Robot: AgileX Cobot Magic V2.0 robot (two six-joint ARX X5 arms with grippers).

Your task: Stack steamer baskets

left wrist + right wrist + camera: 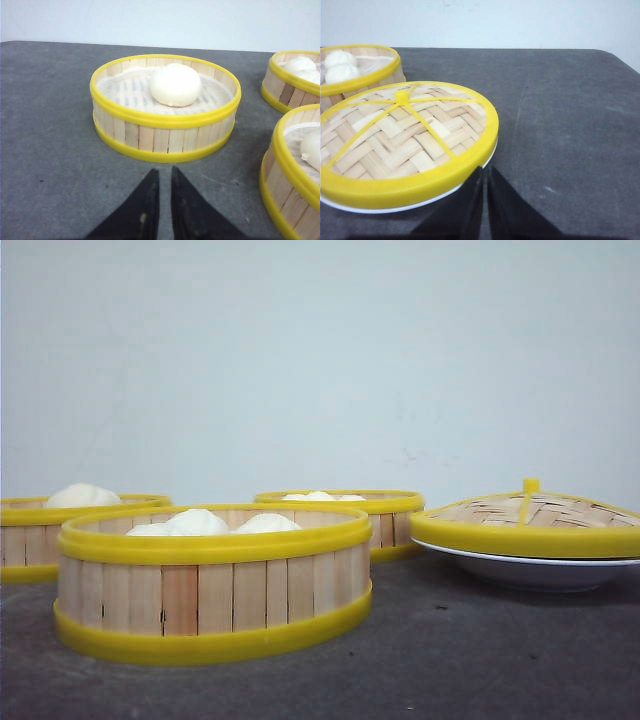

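Observation:
Three steamer baskets stand apart on the dark grey table, each holding white buns. The left basket (40,540) (165,137) holds one bun (175,84). The front basket (210,590) (287,175) is nearest the camera, and the back basket (380,525) (290,82) (365,77) stands behind it. My left gripper (164,172) hovers just short of the left basket's near wall, its black fingers close together with nothing between them. My right gripper (485,170) is shut and empty, its tips at the edge of the lid. Neither gripper shows in the front view.
A woven bamboo lid (530,520) (405,135) with a yellow rim lies on a shallow white plate (540,570) (370,207) at the right. Bare table (570,125) extends to the right of the plate, with its rounded corner at the far right.

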